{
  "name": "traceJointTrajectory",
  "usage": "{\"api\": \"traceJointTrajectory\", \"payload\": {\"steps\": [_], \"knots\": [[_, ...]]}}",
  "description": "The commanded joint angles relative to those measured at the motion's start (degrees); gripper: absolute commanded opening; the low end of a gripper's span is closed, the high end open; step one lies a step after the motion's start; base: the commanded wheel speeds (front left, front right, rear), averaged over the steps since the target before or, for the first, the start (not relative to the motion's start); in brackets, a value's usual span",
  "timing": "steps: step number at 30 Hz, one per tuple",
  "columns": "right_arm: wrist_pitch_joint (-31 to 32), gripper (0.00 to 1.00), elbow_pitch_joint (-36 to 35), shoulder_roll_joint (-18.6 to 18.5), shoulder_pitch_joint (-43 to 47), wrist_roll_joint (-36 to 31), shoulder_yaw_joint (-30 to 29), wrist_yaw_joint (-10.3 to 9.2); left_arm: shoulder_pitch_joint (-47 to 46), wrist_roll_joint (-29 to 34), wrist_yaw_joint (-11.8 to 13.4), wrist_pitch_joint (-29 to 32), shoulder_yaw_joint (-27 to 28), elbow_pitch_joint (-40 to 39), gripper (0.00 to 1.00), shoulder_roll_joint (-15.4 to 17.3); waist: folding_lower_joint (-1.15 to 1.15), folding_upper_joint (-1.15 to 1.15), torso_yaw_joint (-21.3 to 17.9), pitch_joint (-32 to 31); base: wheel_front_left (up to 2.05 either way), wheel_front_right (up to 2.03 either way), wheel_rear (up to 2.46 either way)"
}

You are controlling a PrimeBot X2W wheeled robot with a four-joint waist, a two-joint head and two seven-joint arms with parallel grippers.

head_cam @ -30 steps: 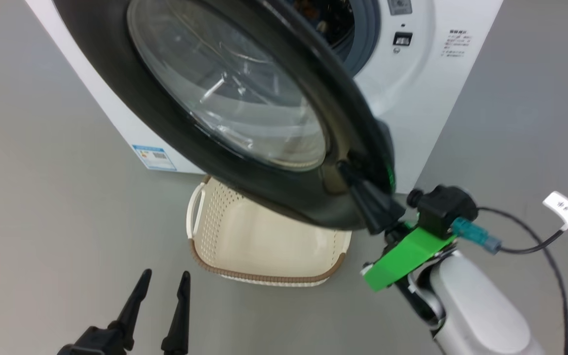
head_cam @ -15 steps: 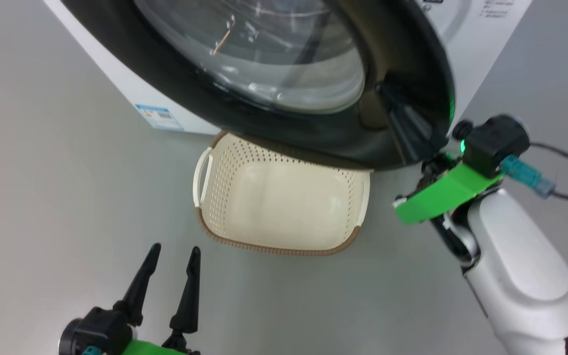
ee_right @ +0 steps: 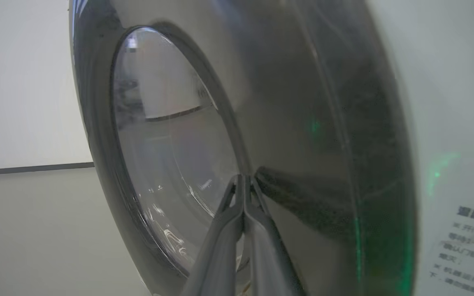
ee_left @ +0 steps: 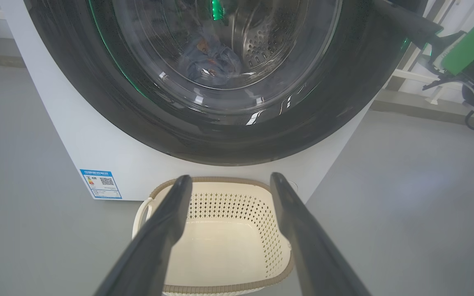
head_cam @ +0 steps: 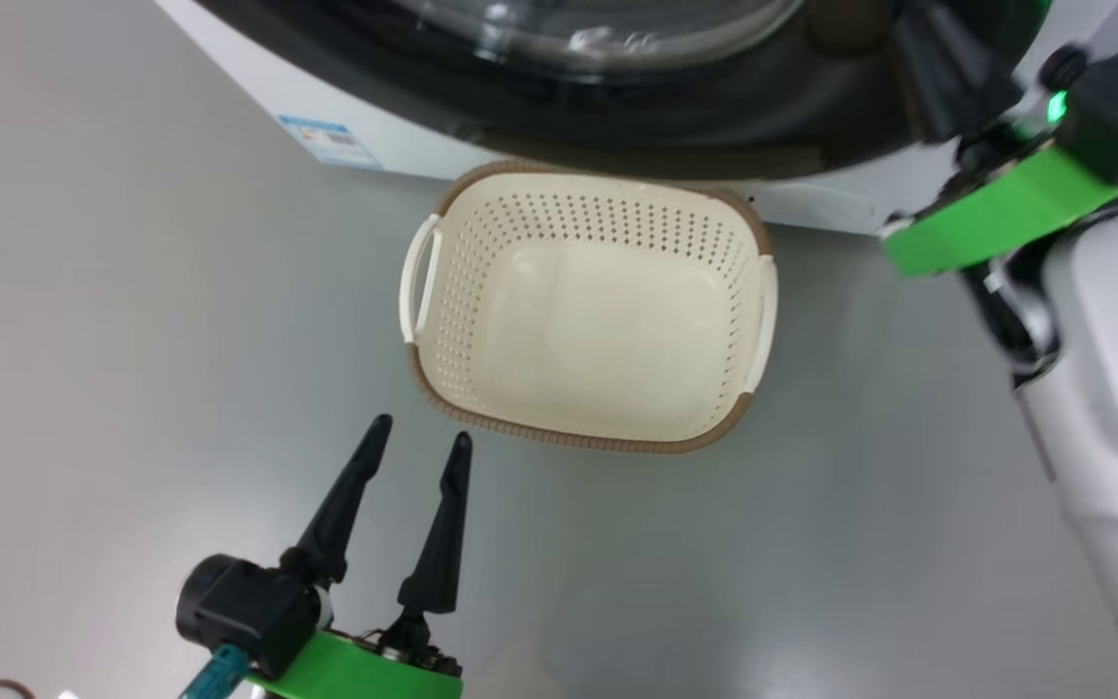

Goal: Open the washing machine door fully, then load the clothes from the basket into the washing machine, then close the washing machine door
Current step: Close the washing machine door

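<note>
The basket (head_cam: 588, 320) stands on the floor in front of the washing machine (head_cam: 404, 146) with nothing in it. Above it, the washing machine door (head_cam: 714, 107) lies almost flat against the white front. Whether it is latched I cannot tell. Through its glass, the clothes (ee_left: 212, 61) show as a bluish bundle inside the steel drum. My right gripper (head_cam: 928, 39) is shut, its tips (ee_right: 243, 177) pressed on the door's black face (ee_right: 303, 123) beside the window. Low and short of the basket (ee_left: 220, 230), my left gripper (head_cam: 420, 432) hangs open with nothing between its fingers.
Grey floor surrounds the basket on the left, right and near sides. A blue label (head_cam: 331, 141) marks the washer's lower left corner. My pale right forearm (head_cam: 1112, 388) rises along the right edge of the head view.
The door has swung from half open to nearly against the machine, with my shut right gripper following it. The head camera has tilted down. My left gripper stays open.
</note>
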Motion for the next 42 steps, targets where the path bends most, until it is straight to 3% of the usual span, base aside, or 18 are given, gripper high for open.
{"api": "traceJointTrajectory", "payload": {"steps": [1,12,26,29,32,33,35,42], "knots": [[-0.26,0.00,-0.42,-0.19,-1.75,-0.79,-0.77,0.01,-0.97,-0.81,-0.09,-0.36,1.22,-1.86,1.00,0.47,0.00,0.00,1.64,1.58,0.00,0.00,0.00],[-0.26,0.00,1.18,-2.03,-5.84,-1.71,-4.68,0.01,-0.66,-1.55,-0.09,-0.36,1.76,-1.92,1.00,0.46,0.00,0.00,2.46,2.01,0.00,0.00,0.00],[-0.26,0.00,-6.59,1.65,5.49,-0.13,-2.44,0.01,0.10,-3.18,-0.09,-0.36,6.78,4.26,1.00,0.46,0.00,0.00,-4.49,-5.28,0.00,0.00,0.00],[-0.26,0.17,-9.05,2.70,10.53,-0.27,-2.69,0.01,1.21,-2.77,-0.09,-0.36,8.69,5.35,1.00,0.46,0.00,0.00,-6.66,-8.17,0.00,0.00,0.00],[-0.26,0.46,-10.68,3.63,15.52,-0.49,-3.02,0.01,2.73,-2.22,-0.09,-0.36,10.30,6.68,1.00,0.46,0.00,0.00,-8.92,-11.24,0.00,0.00,0.00],[-0.26,0.60,-11.13,3.91,17.16,-0.51,-3.10,0.01,3.27,-1.93,-0.09,-0.36,10.83,7.17,1.00,0.46,0.00,0.00,-9.67,-12.30,0.00,0.00,0.00],[-0.26,1.00,-11.85,4.12,20.36,-0.90,-3.23,0.01,4.37,-1.57,-0.09,-0.36,11.87,7.97,1.00,0.46,0.00,0.00,-11.05,-14.42,0.00,0.00,0.00],[-0.26,1.00,-13.80,4.59,29.55,-1.44,-4.90,0.01,7.84,-1.06,-0.09,-0.36,14.29,8.77,1.00,0.46,0.00,0.00,-15.26,-19.88,0.00,0.00,0.00]]}}
